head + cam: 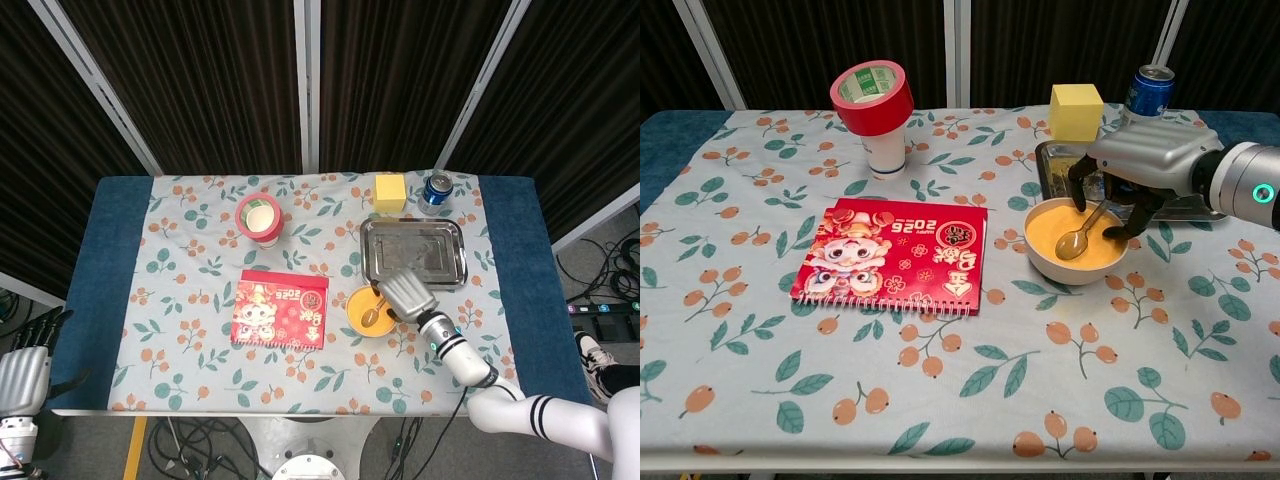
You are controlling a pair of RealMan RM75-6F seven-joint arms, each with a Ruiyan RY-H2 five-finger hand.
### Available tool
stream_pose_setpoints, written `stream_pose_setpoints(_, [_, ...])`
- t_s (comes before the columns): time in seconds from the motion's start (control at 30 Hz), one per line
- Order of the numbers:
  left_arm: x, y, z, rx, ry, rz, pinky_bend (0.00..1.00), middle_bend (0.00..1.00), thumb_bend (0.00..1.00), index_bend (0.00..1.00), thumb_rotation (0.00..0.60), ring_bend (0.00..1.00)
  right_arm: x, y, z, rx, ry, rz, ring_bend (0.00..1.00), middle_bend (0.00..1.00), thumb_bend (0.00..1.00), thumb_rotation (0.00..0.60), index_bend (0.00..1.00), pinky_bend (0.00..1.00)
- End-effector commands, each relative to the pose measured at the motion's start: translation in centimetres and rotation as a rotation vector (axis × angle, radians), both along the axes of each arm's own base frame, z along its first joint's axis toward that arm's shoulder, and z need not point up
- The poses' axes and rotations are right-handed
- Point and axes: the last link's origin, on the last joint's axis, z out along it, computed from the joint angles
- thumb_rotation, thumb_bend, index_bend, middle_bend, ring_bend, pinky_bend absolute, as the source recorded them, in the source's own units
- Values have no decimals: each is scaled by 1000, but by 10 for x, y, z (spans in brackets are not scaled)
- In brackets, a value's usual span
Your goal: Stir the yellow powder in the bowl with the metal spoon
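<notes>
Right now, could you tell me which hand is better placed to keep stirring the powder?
The right hand: it holds the spoon, whose tip sits in the bowl. The left hand hangs off the table's near left corner.

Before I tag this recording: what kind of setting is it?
Likely a lab or test bench, not a home: black curtains behind the table, loose cables on the floor, and a floral cloth laid with assorted props.

Silver right hand (1137, 160), black fingers (1077, 185), white forearm, green light.
</notes>
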Motion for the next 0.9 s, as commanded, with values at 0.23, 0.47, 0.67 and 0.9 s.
stream_pose_setpoints(0.23, [-2, -1, 0, -1, -6, 4, 125, 178, 218, 185, 600, 119, 2, -2, -3, 9, 11, 3, 930, 957, 238, 600, 485, 1000])
stream_pose_setpoints(0.47, [-3, -1, -1, -1, -10, 7, 125, 178, 218, 185, 600, 119, 3, -3, -4, 10, 21, 3, 930, 956, 282, 600, 500, 1000])
stream_pose_setpoints(0.67, [-4, -1, -2, -2, -14, 9, 125, 178, 218, 185, 600, 119, 4, -3, -6, 14, 34, 4, 930, 957, 293, 600, 513, 1000])
stream_pose_setpoints(0.9, [-6, -2, -2, 0, -18, 13, 125, 178, 218, 185, 600, 119, 5, -3, -8, 14, 41, 5, 930, 957, 317, 600, 544, 1000])
